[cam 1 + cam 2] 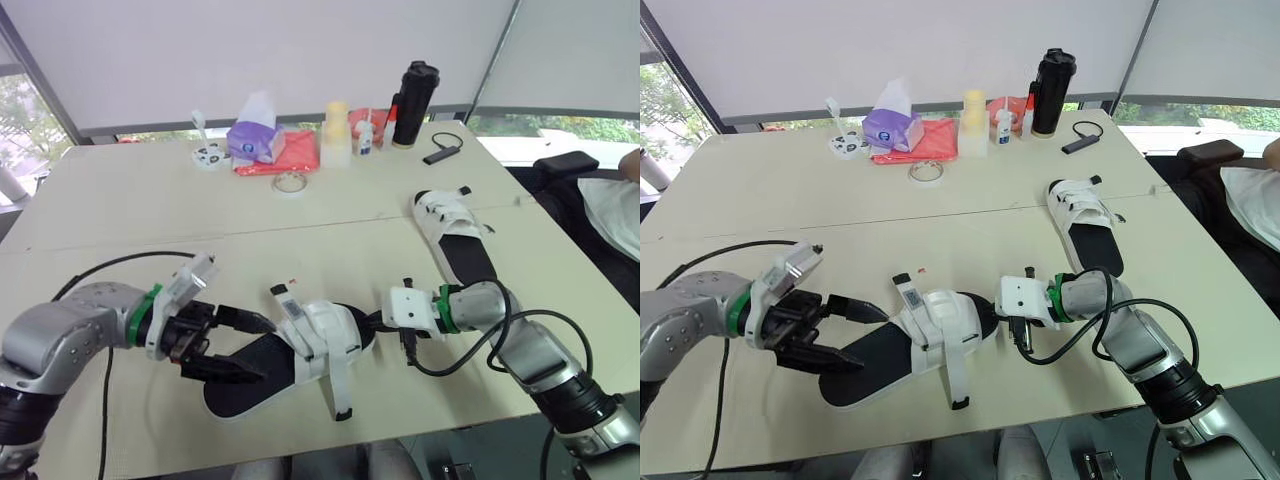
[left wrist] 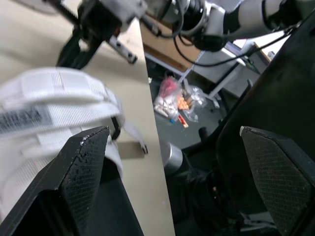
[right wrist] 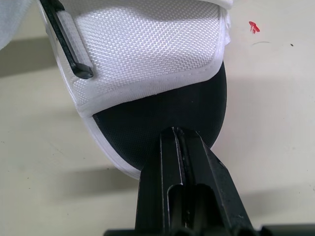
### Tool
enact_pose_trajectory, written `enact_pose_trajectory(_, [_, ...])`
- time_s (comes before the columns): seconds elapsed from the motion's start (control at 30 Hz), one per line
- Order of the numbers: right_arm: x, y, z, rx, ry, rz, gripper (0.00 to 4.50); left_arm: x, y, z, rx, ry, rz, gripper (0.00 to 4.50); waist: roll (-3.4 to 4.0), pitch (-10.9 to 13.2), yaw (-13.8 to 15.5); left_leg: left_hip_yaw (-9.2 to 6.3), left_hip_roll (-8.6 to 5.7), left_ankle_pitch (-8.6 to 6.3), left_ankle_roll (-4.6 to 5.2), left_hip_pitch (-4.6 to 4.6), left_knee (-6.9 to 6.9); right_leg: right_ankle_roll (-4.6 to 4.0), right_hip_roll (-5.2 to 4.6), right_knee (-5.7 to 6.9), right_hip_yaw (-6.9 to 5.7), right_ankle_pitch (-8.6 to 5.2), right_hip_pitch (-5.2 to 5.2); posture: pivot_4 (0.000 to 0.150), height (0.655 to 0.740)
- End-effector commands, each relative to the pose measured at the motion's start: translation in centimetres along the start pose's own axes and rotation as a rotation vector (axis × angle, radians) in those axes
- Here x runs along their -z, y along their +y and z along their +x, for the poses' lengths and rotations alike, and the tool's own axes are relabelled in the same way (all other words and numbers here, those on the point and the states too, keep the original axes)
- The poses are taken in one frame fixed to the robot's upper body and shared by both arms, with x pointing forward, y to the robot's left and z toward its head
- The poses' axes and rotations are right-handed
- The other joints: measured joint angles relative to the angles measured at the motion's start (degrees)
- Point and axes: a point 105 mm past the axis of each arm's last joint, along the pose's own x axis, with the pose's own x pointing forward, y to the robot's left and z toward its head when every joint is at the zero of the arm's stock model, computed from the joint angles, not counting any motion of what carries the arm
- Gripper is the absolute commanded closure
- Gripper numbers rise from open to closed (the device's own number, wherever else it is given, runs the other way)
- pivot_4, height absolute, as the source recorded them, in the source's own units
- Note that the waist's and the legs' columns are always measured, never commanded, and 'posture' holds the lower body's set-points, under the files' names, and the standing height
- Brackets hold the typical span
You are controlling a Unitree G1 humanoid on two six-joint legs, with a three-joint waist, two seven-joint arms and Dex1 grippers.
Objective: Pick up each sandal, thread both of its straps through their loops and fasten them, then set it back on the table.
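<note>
Head views: the near sandal lies by the worktop's near edge, between the two arms, with one loose strap trailing toward that edge. The second sandal lies near the right edge. The left end effector reaches in low from the left, forearm about level, spread wide over the heel of the black sole. The right end effector comes in from the right, elbow bent, at the toe.

Left wrist view: its fingers stand well apart and hold nothing, with white webbing just beside one.

Right wrist view: the two fingers are pressed together, tips at the sole's toe rim. Whether they pinch it, I cannot tell.

The sandal looks light, its sole springy and its straps limp. It is probably best steadied by the sole edge while the strap is taken near its end.
</note>
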Motion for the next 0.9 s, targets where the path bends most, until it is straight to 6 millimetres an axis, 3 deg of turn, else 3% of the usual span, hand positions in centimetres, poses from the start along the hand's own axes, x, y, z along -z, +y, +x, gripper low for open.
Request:
enact_pose_trajectory(0.03, [-0.1, 1.0, 0.6, -0.051, -0.004, 0.004, 4.5, 1.0, -0.3, 0.3, -0.022, 0.03, 0.0, 0.88, 0.01, 0.0, -0.04, 0.0, 0.0, 0.0, 0.0, 0.0, -0.02, -0.01, 0.0, 0.0, 0.0, 0.0, -0.02, 0.15, 0.74])
enact_pose_trajectory(0.27, [-0.1, 1.0, 0.5, -0.049, -0.003, 0.002, 4.5, 3.9, 0.1, 0.5, -0.078, 0.11, -0.019, 4.44, 0.01, 0.0, 0.12, 0.08, 0.01, -0.01, -0.01, -0.01, -0.07, -0.03, -0.03, -0.02, 0.02, -0.02, -0.08, 0.15, 0.74])
enact_pose_trajectory(0.73, [-2.0, 1.5, -0.2, -0.085, -0.041, -0.012, 4.5, 6.2, 5.0, 1.9, -0.257, 0.157, 0.115, 4.44, 0.05, 0.02, 0.24, 0.2, -0.03, 0.0, -0.01, -0.15, -0.16, -0.03, -0.12, -0.05, 0.02, -0.01, -0.26, 0.15, 0.74])
enact_pose_trajectory(0.9, [-2.8, 1.7, -0.4, -0.094, -0.058, -0.021, 4.5, 5.5, 7.7, 2.3, -0.331, 0.114, 0.165, 4.44, 0.09, 0.04, 1.0, 0.33, -0.06, 0.0, -0.01, -0.14, 0.01, -0.01, -0.14, -0.03, 0.0, 0.0, -0.16, 0.15, 0.74])
